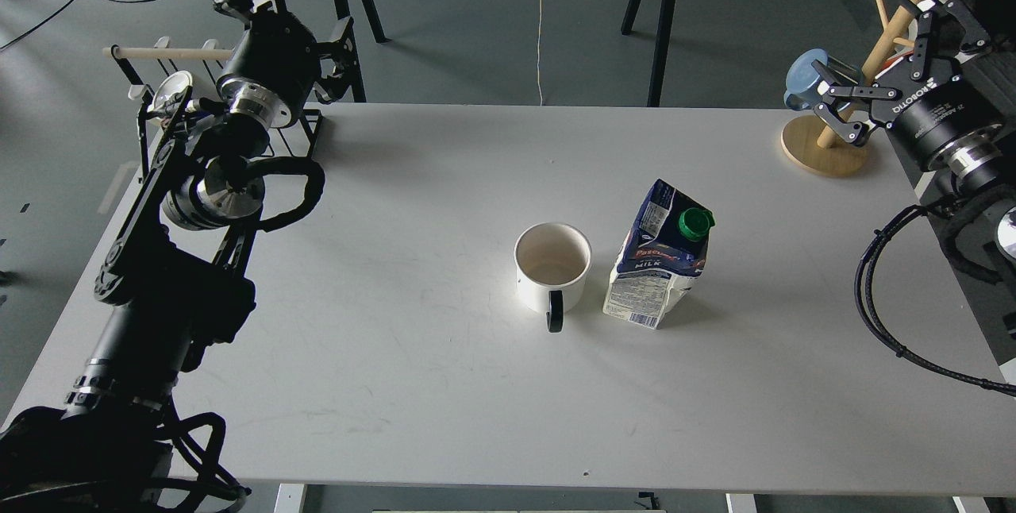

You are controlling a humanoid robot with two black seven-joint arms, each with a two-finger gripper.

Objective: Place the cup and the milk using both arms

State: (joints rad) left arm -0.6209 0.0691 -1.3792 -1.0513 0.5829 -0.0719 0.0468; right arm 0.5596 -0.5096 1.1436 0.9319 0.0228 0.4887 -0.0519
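A white cup [552, 263] with a black handle stands upright near the middle of the table, empty, handle toward me. A blue-and-white milk carton [657, 268] with a green cap stands just right of it, a small gap between them. My left gripper [294, 11] is raised beyond the table's far left corner, open, holding nothing, far from the cup. My right gripper [890, 56] is raised at the far right corner in front of the mug tree, open and empty, far from the carton.
A wooden mug tree [823, 152] stands at the far right corner with a blue mug [802, 75] hanging on it; my right gripper covers a red mug. A black wire rack [279, 141] stands at the far left corner behind my left arm. Trestle legs [659, 21] stand beyond the table.
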